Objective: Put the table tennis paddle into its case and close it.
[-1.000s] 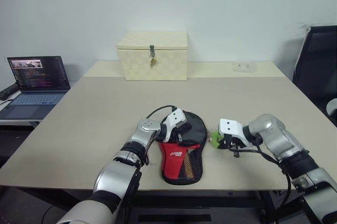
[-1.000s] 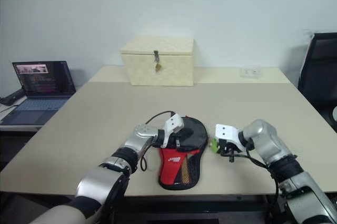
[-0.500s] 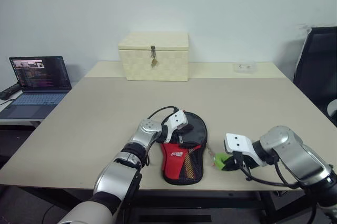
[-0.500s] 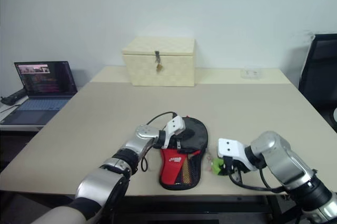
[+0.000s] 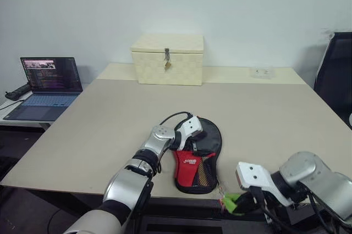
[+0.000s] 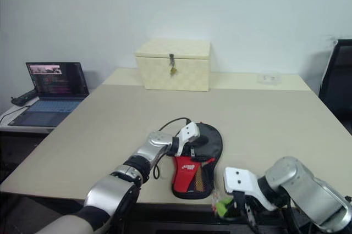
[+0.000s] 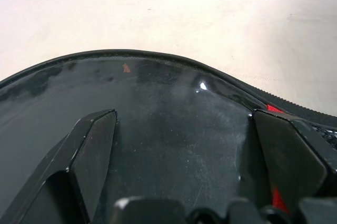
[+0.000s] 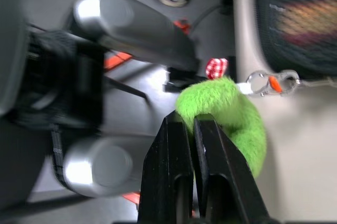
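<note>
The case (image 5: pixel 199 154) lies flat near the table's front edge, black with a red logo panel and a mesh pocket. My left gripper (image 5: pixel 192 135) rests on its round black end, and the open fingers (image 7: pixel 92 150) are spread on the smooth black face. My right gripper (image 5: pixel 242 204) hangs just past the table's front edge. It is shut on the fuzzy green tag (image 8: pixel 226 113), whose cord and metal clip (image 8: pixel 271 82) lead back to the case. The table tennis paddle is in the case, its handle showing through the mesh.
A cream checkered latched box (image 5: pixel 168 58) stands at the back of the table (image 5: pixel 110 113). An open laptop (image 5: pixel 49 80) sits on a lower desk to the left. A black chair (image 5: pixel 336 63) stands at the right. A small white block (image 5: pixel 260 72) lies at the back right.
My right gripper has pulled back toward me with the green tag, from beside the case to past the table's front edge. The left gripper stays on the case. The camera view has shifted.
</note>
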### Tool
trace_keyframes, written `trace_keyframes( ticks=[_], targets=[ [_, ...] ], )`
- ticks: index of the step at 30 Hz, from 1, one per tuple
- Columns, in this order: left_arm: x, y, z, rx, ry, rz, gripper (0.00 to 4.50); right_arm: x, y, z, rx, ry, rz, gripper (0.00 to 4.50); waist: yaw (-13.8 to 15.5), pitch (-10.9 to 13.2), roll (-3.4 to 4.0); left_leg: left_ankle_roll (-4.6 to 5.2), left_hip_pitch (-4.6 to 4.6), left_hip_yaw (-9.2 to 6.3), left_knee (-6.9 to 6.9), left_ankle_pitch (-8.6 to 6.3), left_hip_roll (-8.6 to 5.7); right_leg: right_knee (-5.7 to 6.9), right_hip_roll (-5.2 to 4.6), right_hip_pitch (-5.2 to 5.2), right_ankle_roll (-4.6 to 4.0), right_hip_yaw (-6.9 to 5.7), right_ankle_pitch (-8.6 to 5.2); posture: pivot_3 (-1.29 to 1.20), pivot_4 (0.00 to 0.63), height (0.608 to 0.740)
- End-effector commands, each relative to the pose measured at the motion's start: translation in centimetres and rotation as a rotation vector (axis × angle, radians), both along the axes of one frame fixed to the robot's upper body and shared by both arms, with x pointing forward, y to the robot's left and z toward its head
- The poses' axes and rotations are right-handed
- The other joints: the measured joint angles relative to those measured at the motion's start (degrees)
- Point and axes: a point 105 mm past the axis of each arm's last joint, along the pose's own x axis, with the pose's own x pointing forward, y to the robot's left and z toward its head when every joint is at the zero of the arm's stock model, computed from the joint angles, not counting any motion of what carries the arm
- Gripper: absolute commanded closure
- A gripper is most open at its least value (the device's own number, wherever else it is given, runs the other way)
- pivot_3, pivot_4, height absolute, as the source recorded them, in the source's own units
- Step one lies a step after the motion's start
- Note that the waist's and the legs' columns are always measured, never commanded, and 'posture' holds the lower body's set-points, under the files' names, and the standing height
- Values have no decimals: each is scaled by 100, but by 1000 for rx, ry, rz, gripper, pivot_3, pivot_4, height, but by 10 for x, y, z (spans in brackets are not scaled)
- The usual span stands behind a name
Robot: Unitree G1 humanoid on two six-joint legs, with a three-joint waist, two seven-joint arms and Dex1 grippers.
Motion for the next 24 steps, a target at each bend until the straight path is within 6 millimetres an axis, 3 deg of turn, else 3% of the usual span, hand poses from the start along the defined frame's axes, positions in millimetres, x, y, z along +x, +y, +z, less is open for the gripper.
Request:
trace_keyframes(
  ticks=[1, 5, 10, 13, 17, 23, 24],
  targets=[
    [-10, -3, -32, 119, 70, -4, 0, -18, 5, 7, 27, 26, 29, 4471, 17, -2, -3, 0, 0, 1, 1, 0, -1, -4, -3, 3, 3, 0, 1, 0, 150, 740],
    [-10, -8, -30, 117, 60, -2, 0, -25, 12, 6, 54, 41, 11, 4471, 24, -4, -6, 0, -1, 1, 1, 0, -7, -13, -9, 6, 7, 0, 3, 0, 150, 740],
    [-10, -8, -30, 109, 55, -4, 0, -4, 14, 0, 49, -23, -80, 4471, 21, -4, -6, 0, -1, 2, -1, 0, -8, -16, -11, 5, 9, 1, 3, 0, 150, 740],
    [-8, -5, -28, 84, 53, 13, 0, 5, 13, 2, 53, -41, -94, 3804, 16, -4, -7, 0, 0, 4, 0, 0, -8, -15, -11, 5, 10, 3, 4, 0, 150, 740],
    [-6, 3, -28, 54, 48, 35, 0, 25, 14, 18, 108, -65, -147, 2557, 2, -4, -7, 0, 0, 5, -1, 0, -7, -15, -10, 4, 11, 4, 4, 0, 150, 740],
    [1, 23, -16, 3, 4, 76, 0, 55, 16, 43, 210, -104, -217, 2557, -42, -4, -7, 0, 1, 11, -2, 0, 2, -10, -5, -2, 9, 11, 5, 0, 150, 740],
    [6, 30, -4, -38, -18, 96, 0, 76, 11, 51, 250, -165, -267, 2557, -64, -4, -7, 0, 2, 15, -2, 0, 2, -7, -5, -4, 9, 16, 5, 0, 150, 740]
  ],
)
